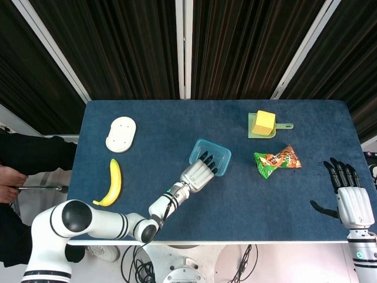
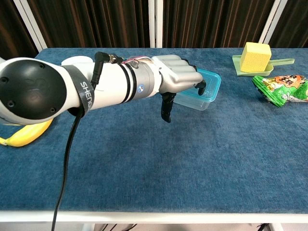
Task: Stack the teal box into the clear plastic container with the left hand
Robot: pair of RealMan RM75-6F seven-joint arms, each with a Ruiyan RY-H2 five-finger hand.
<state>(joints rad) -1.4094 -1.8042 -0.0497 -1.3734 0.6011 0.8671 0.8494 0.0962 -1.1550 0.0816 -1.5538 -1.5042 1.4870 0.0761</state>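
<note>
Our left hand (image 2: 178,79) has its fingers (image 2: 201,86) hooked over the near rim of the teal box (image 2: 211,82), tips over the closed lid and thumb (image 2: 166,107) hanging free of the wall, so we see no pinch. The box seems to sit directly on the cloth. We judge that a pull could tip or drag it across the blue cloth table (image 1: 177,127), which has bare room around the box; our right hand (image 1: 351,197) lies spread and empty far right of it, with dark curtains (image 1: 129,47) beyond.

I see my left hand (image 1: 198,175) with its fingers (image 1: 207,159) over the teal box (image 1: 210,157), while my right hand (image 1: 350,197) hangs spread over the worktop's right end.
</note>
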